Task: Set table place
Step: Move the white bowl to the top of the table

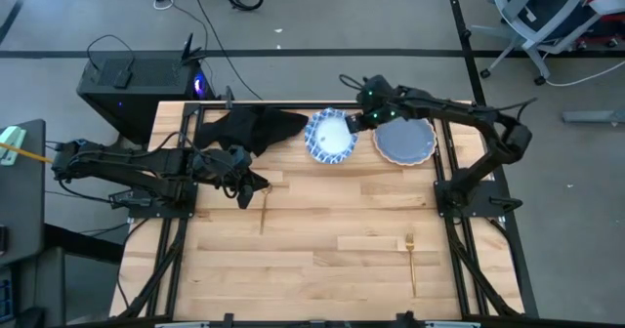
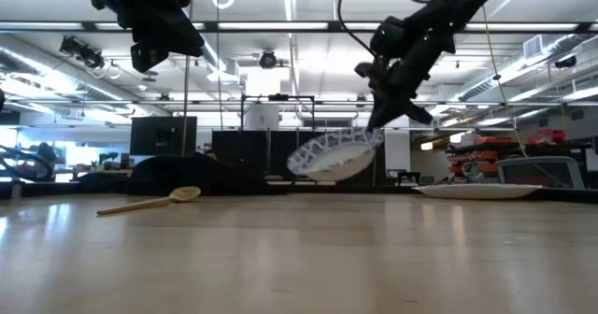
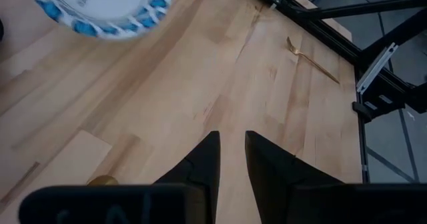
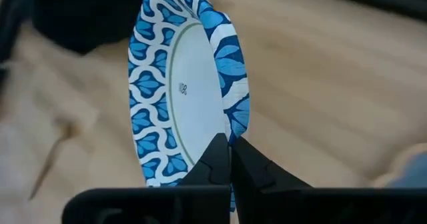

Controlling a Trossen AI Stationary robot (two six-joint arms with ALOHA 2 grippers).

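I am holding the patterned dish (image 1: pixel 330 136) off the table (image 1: pixel 332 240) with my right gripper (image 1: pixel 357 120), its fingers pinched together on the dish's rim, as the right wrist view shows: the two dark tips are closing on the blue-and-white edge (image 4: pixel 230 127). In the low view the dish (image 2: pixel 334 155) is hanging tilted, clear of the wood, with its underside turned toward the camera. Taking the blue-grey plate (image 1: pixel 404 142) as the landmark: the dish is sitting just beside it toward the left arm's side, and the plate is lying flat on the table under my right forearm. The black napkin (image 1: pixel 249 129) is bunched beyond the dish, farther from the plate. The spoon (image 1: pixel 264 207) is lying well away from the plate near my left gripper (image 1: pixel 252 184), its long axis running toward the near edge; the fork (image 1: pixel 411 261) is lying nearer the plate's side, down toward the near edge, long axis likewise. My left gripper is hovering above the wood with its fingers (image 3: pixel 203 165) slightly apart and holding nothing. Judgement: the dish belongs on the plate, so the move turns on carrying it sideways back toward the plate; the right arm is the nearer one and already has it.
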